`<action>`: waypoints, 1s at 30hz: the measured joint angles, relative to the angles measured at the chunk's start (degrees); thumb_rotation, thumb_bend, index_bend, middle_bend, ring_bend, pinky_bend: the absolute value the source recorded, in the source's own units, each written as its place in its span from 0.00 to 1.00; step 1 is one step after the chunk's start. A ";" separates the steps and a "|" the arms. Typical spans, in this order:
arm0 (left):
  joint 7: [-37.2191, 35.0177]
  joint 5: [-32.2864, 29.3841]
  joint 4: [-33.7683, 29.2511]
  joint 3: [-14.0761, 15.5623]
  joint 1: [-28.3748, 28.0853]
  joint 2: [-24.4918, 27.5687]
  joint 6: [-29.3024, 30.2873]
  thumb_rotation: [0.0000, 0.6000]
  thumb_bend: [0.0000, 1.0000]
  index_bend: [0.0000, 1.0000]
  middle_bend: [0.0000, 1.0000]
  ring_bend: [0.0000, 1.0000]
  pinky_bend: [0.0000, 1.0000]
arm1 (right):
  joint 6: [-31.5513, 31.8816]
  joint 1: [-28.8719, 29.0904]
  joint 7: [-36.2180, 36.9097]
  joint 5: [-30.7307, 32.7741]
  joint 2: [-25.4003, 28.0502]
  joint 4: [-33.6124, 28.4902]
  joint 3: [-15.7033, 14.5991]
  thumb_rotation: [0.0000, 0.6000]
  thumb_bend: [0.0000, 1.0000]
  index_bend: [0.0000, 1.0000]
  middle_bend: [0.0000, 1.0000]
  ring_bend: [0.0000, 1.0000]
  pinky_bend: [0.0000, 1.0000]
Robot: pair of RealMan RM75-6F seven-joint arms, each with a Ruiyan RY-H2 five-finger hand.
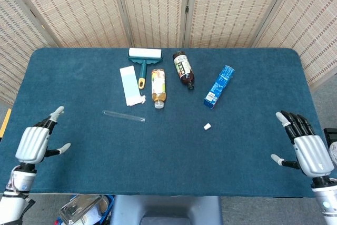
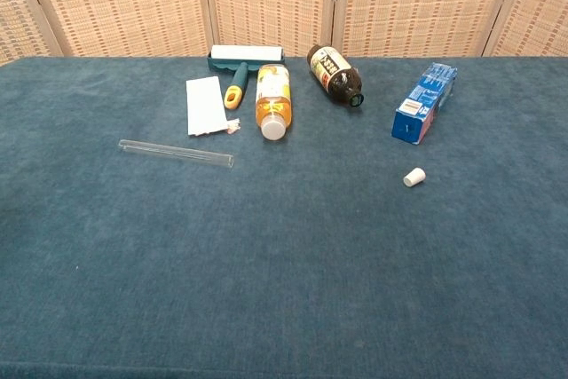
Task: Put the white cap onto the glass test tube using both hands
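The left hand [image 1: 36, 142] hovers over the table's [image 1: 79, 156] near left edge, fingers spread, holding nothing. The tube [image 1: 124, 115] lies flat, left of centre, just below a white sheet [image 1: 130, 85]. Behind it lie a lint roller [image 1: 144, 59], an amber bottle [image 1: 158, 87] and a dark bottle [image 1: 183, 69]. The cap [image 1: 207, 126] lies alone near centre, below a blue box [image 1: 219, 86]. The right hand [image 1: 304, 145] is spread and empty at the right edge.

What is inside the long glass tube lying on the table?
Nothing that can be seen: the clear glass test tube looks empty, with only the blue cloth-covered table showing through it. The small white cap lies apart, off to the right.
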 measured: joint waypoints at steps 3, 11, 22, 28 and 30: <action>0.44 -0.20 2.45 -1.30 -4.45 -1.15 -4.78 1.00 0.12 0.18 0.57 0.66 0.84 | -0.76 0.45 -0.16 0.28 0.23 -0.30 0.07 1.00 0.00 0.00 0.05 0.04 0.03; 0.58 -1.13 9.54 -2.78 -14.88 -4.49 -17.26 1.00 0.12 0.26 0.83 0.88 1.00 | -1.08 0.71 -0.30 1.16 0.32 -0.27 0.26 1.00 0.00 0.00 0.05 0.04 0.03; 3.04 -7.58 20.75 -3.81 -24.61 -13.03 -27.78 1.00 0.13 0.35 1.00 1.00 1.00 | -2.45 1.48 -0.24 3.27 -0.19 0.61 0.82 1.00 0.00 0.00 0.05 0.04 0.03; 6.35 -11.81 24.43 -4.03 -28.15 -16.70 -31.35 1.00 0.18 0.40 1.00 1.00 1.00 | -3.06 1.84 0.20 4.13 -0.65 1.42 1.06 1.00 0.00 0.00 0.05 0.04 0.03; 7.37 -13.06 25.17 -4.04 -28.96 -17.53 -32.23 1.00 0.21 0.41 1.00 1.00 1.00 | -3.26 1.95 0.41 4.40 -0.70 1.68 1.12 1.00 0.00 0.00 0.05 0.04 0.03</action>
